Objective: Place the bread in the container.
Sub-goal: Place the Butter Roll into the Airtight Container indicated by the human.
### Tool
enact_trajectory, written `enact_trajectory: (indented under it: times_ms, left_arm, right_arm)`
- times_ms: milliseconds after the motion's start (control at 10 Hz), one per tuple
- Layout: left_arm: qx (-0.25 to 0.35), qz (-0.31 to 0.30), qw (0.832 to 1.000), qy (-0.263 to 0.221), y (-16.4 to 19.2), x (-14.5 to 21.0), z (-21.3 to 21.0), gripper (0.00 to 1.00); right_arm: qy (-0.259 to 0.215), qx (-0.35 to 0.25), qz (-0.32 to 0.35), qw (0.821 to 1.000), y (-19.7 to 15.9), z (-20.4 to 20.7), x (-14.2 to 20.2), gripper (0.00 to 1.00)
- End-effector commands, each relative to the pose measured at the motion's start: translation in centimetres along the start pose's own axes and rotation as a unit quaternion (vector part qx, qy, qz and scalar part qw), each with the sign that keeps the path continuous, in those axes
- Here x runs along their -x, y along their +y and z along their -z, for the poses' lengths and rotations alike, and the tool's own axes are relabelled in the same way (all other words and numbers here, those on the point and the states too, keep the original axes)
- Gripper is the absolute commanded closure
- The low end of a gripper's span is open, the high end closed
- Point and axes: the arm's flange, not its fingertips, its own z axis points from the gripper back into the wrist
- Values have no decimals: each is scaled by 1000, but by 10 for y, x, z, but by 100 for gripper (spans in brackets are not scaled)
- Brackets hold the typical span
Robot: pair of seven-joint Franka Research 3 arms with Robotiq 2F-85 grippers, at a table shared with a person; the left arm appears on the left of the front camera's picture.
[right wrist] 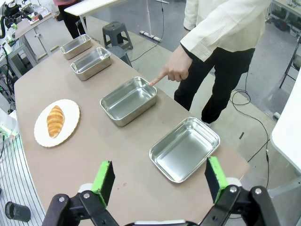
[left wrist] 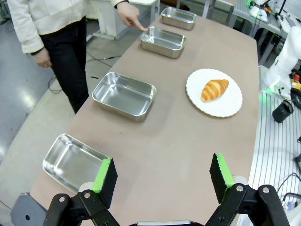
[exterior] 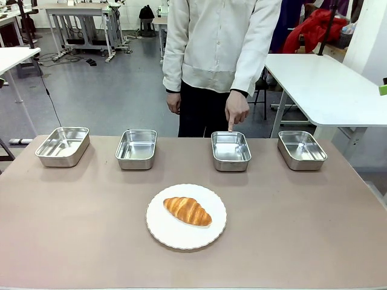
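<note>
The bread [exterior: 187, 211] [left wrist: 214, 89] [right wrist: 55, 120], a golden-brown croissant, lies on a round white plate [exterior: 175, 232] at the table's near middle. Several steel pans line the far edge. The person's finger [exterior: 230, 126] points at the container [exterior: 231, 150] [left wrist: 162, 41] [right wrist: 128, 100], second pan from the right in the front view. My left gripper [left wrist: 163, 176] is open, high over the table's left end. My right gripper [right wrist: 160, 180] is open too, above the right end, near the rightmost pan [right wrist: 184, 148]. Both hold nothing.
Other pans sit at far left [exterior: 63, 145], left of middle [exterior: 136, 148] and far right [exterior: 301, 149]. The person stands at the far edge behind the pointed-at pan. A white table [exterior: 326, 87] stands beyond on the right.
</note>
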Motion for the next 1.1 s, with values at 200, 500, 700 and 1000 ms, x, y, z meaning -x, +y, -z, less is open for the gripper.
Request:
enact_trajectory:
  times_ms: [200, 500, 700, 1000]
  left_arm:
    - [2, -1, 1000, 6, -2, 0, -1, 0]
    - [2, -1, 1000, 6, -2, 0, -1, 0]
    - [2, -1, 1000, 6, -2, 0, -1, 0]
    - [2, -1, 1000, 6, -2, 0, -1, 0]
  right_arm:
    - [0, 0, 0, 1000, 0, 0, 0, 0]
    - [61, -33, -40, 997, 46, 38, -75, 0]
    - [114, -69, -38, 990, 95, 90, -105, 0]
    - [212, -82, -36, 973, 196, 179, -103, 0]
